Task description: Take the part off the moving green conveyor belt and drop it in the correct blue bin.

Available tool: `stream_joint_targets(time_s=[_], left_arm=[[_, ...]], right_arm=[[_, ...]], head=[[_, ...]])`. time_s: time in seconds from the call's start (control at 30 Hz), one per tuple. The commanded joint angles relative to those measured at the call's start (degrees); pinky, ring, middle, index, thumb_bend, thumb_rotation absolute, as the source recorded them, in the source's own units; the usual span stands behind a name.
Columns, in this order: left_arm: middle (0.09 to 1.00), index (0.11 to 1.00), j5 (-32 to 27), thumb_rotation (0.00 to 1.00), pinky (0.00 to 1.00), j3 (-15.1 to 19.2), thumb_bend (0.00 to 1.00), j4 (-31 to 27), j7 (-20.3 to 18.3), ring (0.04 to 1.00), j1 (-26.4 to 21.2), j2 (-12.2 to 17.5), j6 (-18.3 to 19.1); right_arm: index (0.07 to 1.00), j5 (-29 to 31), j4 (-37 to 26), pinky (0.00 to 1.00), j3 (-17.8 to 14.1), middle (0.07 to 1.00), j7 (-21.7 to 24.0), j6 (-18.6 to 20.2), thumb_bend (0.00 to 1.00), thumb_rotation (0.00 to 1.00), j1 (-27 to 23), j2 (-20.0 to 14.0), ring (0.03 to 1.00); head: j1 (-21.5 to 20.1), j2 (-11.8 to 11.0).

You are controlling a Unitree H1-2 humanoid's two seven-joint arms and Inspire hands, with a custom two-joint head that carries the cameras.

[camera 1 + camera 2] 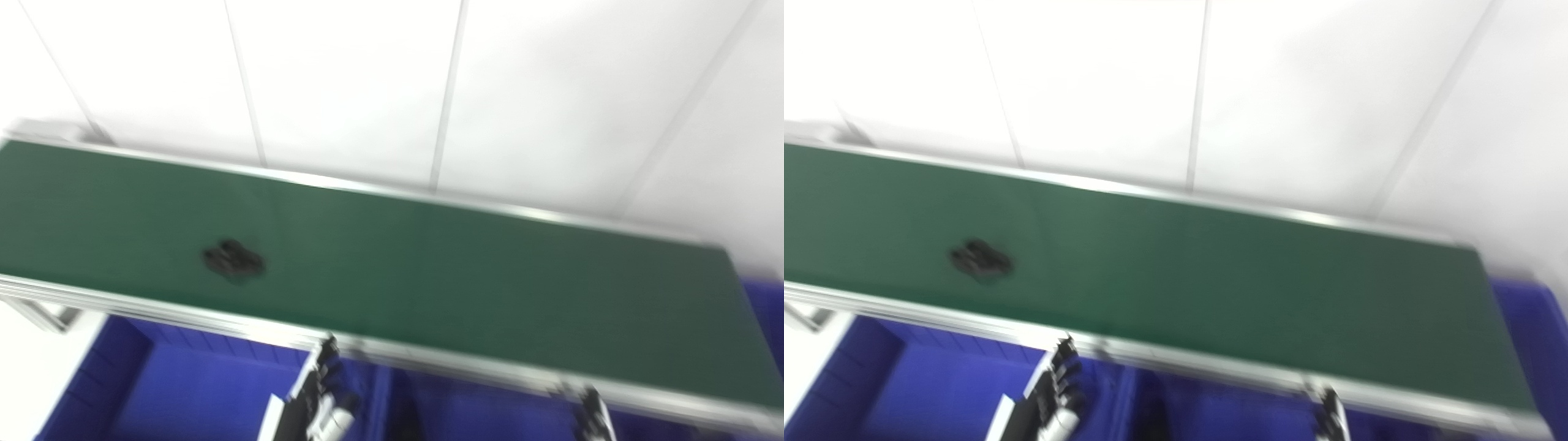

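A small dark part (233, 260) lies loose on the left stretch of the green belt (465, 275), nearer the front rail than the back, blurred so its shape cannot be read; it sits free of both hands, so the pick is judged not yet begun; the belt runs slantwise across the view between pale metal rails; blue bins (184, 392) stand below the front rail, placed to catch a drop; the left hand (321, 392) rises over a bin just short of the rail, fingers seemingly apart and empty; only the tip of the right hand (593, 416) shows, open or closed cannot be told.
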Motion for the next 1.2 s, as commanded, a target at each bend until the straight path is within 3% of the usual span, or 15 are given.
stream_joint_targets(time_s=[0.0, 0.17, 0.4, 0.57, 0.67, 0.73, 0.77, 0.8, 0.93, 0.97, 1.0, 1.17], left_arm=[[0.95, 0.941, 1.8, 0.77, 0.87, -4.1, 0.5, 1.3, 1.3, 0.92, -0.3, -5.2, -2.0], [0.937, 0.921, 2.1, 0.7, 0.84, -4.6, 0.51, 1.9, 1.7, 0.914, -0.6, -6.0, -1.0], [0.932, 0.916, 2.1, 0.67, 0.86, -5.0, 0.52, 2.3, 2.1, 0.93, -1.0, -6.8, -0.6], [0.93, 0.914, 2.2, 0.65, 0.83, -5.4, 0.53, 2.1, 2.1, 0.918, -1.1, -7.2, -0.4], [0.932, 0.909, 2.3, 0.63, 0.86, -5.4, 0.53, 1.7, 2.1, 0.927, -1.1, -7.1, -0.2], [0.935, 0.913, 2.4, 0.63, 0.86, -5.2, 0.53, 1.2, 1.9, 0.931, -1.1, -6.8, 0.2], [0.935, 0.913, 2.4, 0.63, 0.86, -5.2, 0.53, 0.6, 1.7, 0.931, -1.1, -6.5, 0.7], [0.935, 0.918, 2.4, 0.64, 0.86, -5.1, 0.53, 0.3, 1.5, 0.932, -1.1, -6.3, 1.0], [0.936, 0.925, 1.9, 0.65, 0.85, -4.8, 0.54, -0.6, 1.1, 0.921, -1.3, -5.5, 1.5], [0.936, 0.927, 1.7, 0.65, 0.84, -4.7, 0.53, -0.6, 1.0, 0.912, -1.3, -5.4, 1.5], [0.936, 0.927, 1.5, 0.65, 0.83, -4.6, 0.53, -0.7, 0.9, 0.906, -1.3, -5.3, 1.6], [0.932, 0.925, 1.6, 0.67, 0.82, -4.5, 0.53, -1.5, 0.6, 0.897, -1.1, -4.7, 2.3]], right_arm=[[1.0, 1.5, 0.0, 1.0, -0.8, 1.0, 1.3, -3.9, 0.72, 1.0, -0.4, -0.8, 1.0], [1.0, 1.2, 2.2, 1.0, -1.6, 1.0, 2.1, -4.1, 0.73, 1.0, -1.4, -2.1, 1.0], [1.0, 0.9, 1.8, 1.0, -2.1, 1.0, 2.6, -3.5, 0.65, 1.0, -1.6, -2.7, 1.0], [1.0, -4.4, -1.3, 1.0, -2.0, 1.0, 1.7, -0.9, 0.59, 1.0, -0.9, -3.5, 1.0], [1.0, -7.6, -5.8, 1.0, -2.2, 1.0, 0.1, 2.6, 0.37, 0.73, 0.0, -2.5, 0.969], [1.0, -10.1, -8.1, 0.96, -2.5, 0.984, -1.0, 3.5, 0.33, 0.54, -0.1, -1.9, 0.928], [1.0, -11.3, -9.5, 0.96, -2.5, 0.984, -1.1, 4.7, 0.33, 0.54, -0.5, -2.0, 0.928], [0.988, -12.1, -10.4, 0.93, -2.5, 0.96, -1.2, 5.6, 0.35, 0.46, -0.8, -2.0, 0.913], [0.917, -17.3, -14.7, 0.84, -1.5, 0.883, -0.5, 8.8, 0.44, 0.34, -3.1, -2.5, 0.86], [0.899, -18.8, -15.0, 0.81, -1.0, 0.861, -0.5, 8.4, 0.51, 0.31, -4.3, -2.8, 0.842], [0.88, -20.5, -15.0, 0.77, -0.5, 0.84, -0.5, 7.8, 0.58, 0.3, -5.6, -3.2, 0.822], [0.843, -28.4, -16.4, 0.68, 2.6, 0.804, 0.5, 10.2, 0.73, 0.3, -12.3, -3.6, 0.771]], head=[[1.6, -0.8], [2.7, -1.9], [4.2, -0.5], [4.9, 0.3], [4.5, 1.0], [3.9, 1.7], [3.1, 2.8], [3.1, 2.8], [1.7, 4.2], [1.7, 4.2], [1.4, 4.5], [0.9, 5.1]])
